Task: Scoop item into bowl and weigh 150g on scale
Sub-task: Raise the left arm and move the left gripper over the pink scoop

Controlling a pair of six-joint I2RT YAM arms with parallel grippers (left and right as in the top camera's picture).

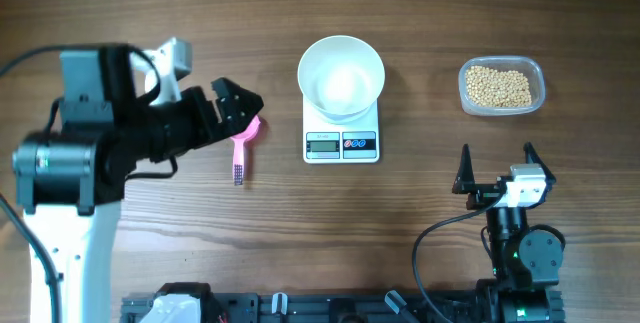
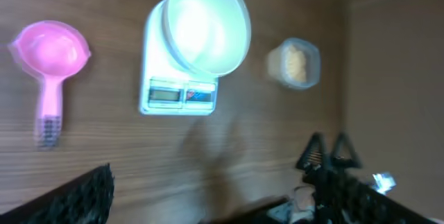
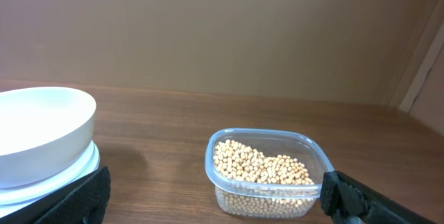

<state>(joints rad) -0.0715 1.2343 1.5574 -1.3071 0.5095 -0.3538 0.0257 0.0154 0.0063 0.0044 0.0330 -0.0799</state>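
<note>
The white bowl stands empty on the white scale at the table's centre. The tan beans fill a clear plastic tub at the right. A pink scoop lies left of the scale, handle toward the front. My left gripper hovers open high above the scoop's cup, holding nothing. My right gripper stands open in front of the tub. In the right wrist view the beans lie ahead between the two fingers, with the bowl at the left.
In the left wrist view the scoop, scale, bowl and tub lie in a row, blurred, with the right arm nearer. A brown wall rises behind the table.
</note>
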